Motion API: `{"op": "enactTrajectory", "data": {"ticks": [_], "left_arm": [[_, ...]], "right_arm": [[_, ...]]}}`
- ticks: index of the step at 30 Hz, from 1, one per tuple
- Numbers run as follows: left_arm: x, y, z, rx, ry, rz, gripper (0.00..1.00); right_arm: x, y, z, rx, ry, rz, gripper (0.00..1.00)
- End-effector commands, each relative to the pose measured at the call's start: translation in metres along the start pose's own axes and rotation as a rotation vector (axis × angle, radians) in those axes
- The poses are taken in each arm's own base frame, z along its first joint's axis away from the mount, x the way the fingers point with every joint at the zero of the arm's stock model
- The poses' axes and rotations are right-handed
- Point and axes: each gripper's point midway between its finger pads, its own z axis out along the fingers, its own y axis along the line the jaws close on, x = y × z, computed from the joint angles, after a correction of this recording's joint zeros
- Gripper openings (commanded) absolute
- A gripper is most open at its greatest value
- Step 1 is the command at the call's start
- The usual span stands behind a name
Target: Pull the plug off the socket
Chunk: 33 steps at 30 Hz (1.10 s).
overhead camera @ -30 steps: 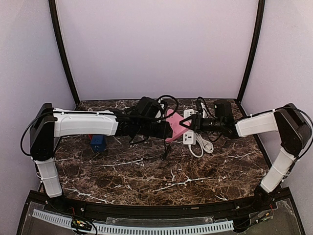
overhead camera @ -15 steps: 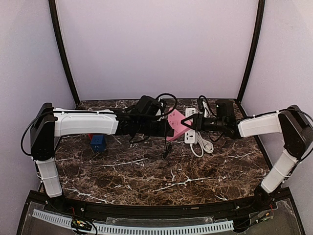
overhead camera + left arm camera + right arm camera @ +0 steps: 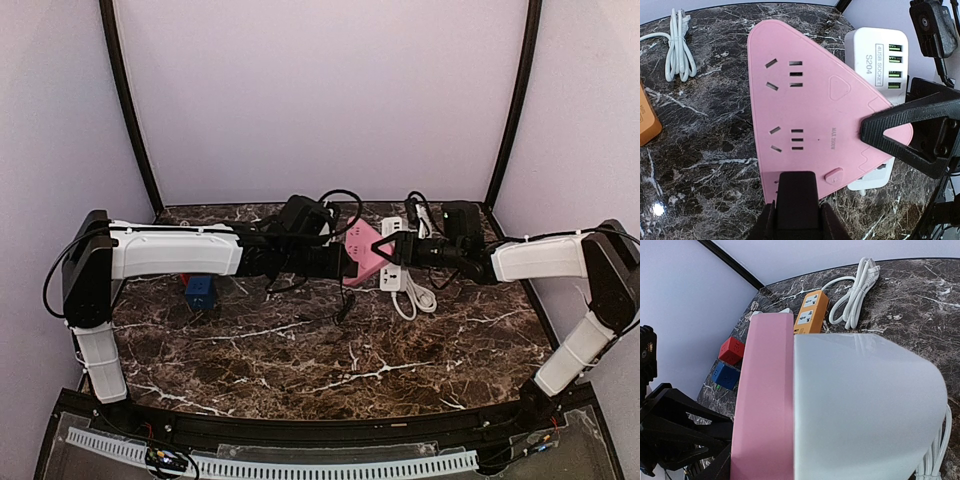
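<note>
I see one pink power strip, triangular, in the middle of the left wrist view, with its face toward the camera. It shows two free outlet groups. One black plug sits on its lower end, at the bottom centre of the frame, so the plug is not yet out. The left gripper is clenched on this plug, one finger against each of its sides.

From the right edge of the same view, one black triangular finger of the right gripper lies on the corner of the pink strip. I cannot see its other finger, so I cannot tell if this claw really clamps the strip.

One white USB power strip with four green ports passes under that pink corner.

I count two coiled white cables: one in the upper left of the left wrist view, one just below the white strip in the top view.

In the right wrist view there are one orange power strip at upper centre, and one red cube and one blue cube at the left, touching each other.

Everything is over the marble table.
</note>
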Motion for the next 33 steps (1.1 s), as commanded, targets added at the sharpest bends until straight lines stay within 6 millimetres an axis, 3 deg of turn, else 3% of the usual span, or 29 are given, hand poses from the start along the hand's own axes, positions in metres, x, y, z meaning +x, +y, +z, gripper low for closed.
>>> {"op": "enactTrajectory", "data": {"ticks": [1, 12, 19, 24, 28, 33], "left_arm": [[-0.031, -0.012, -0.041, 0.021, -0.074, -0.017, 0.01], [-0.054, 0.0, -0.071, -0.005, -0.142, -0.043, 0.01], [-0.068, 0.027, -0.084, 0.002, -0.172, -0.075, 0.01], [-0.08, 0.035, -0.095, 0.031, -0.187, -0.044, 0.01], [-0.089, 0.061, -0.106, -0.053, -0.205, -0.038, 0.01], [-0.093, 0.115, -0.114, -0.2, -0.205, -0.07, 0.01]], "right_arm": [[-0.021, -0.043, -0.009, 0.214, -0.095, -0.056, 0.0], [-0.013, -0.054, -0.006, 0.243, -0.074, -0.06, 0.0], [-0.025, -0.043, -0.014, 0.192, -0.091, -0.061, 0.0], [-0.031, -0.04, -0.021, 0.157, -0.097, -0.049, 0.0], [-0.033, -0.043, -0.027, 0.145, -0.1, -0.036, 0.0], [-0.031, -0.045, -0.03, 0.137, -0.097, -0.031, 0.0]]}}
